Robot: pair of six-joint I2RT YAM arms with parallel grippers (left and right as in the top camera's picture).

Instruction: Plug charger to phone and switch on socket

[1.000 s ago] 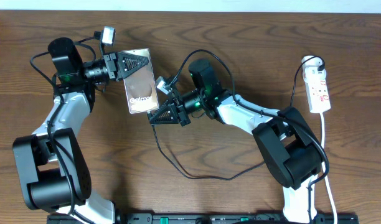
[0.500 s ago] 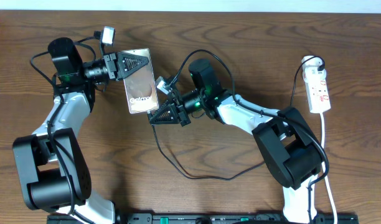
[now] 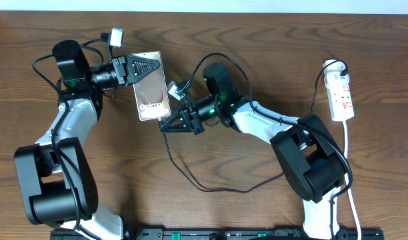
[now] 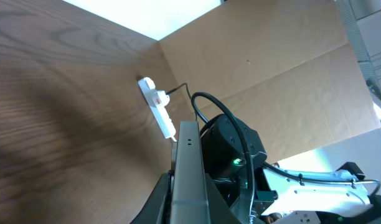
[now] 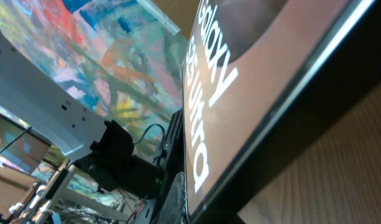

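The left end effector (image 3: 149, 69) is clamped on the phone's (image 3: 153, 95) top edge, holding it over the counter (image 3: 271, 33). The right end effector (image 3: 169, 125), pinched shut on the charger (image 3: 191, 179), sits at the phone's lower end. The socket (image 3: 342, 98) lies well apart at the far right.

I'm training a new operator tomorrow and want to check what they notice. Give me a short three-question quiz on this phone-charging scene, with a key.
1. True or false: the right gripper rests on the socket.
2. Which one holds the phone? A) left gripper B) right gripper C) neither
3. Fill in: the white lettering on the phone begins "____".
Key: 1 false, it is at the phone's lower end, far from the socket. 2 A. 3 Galaxy.
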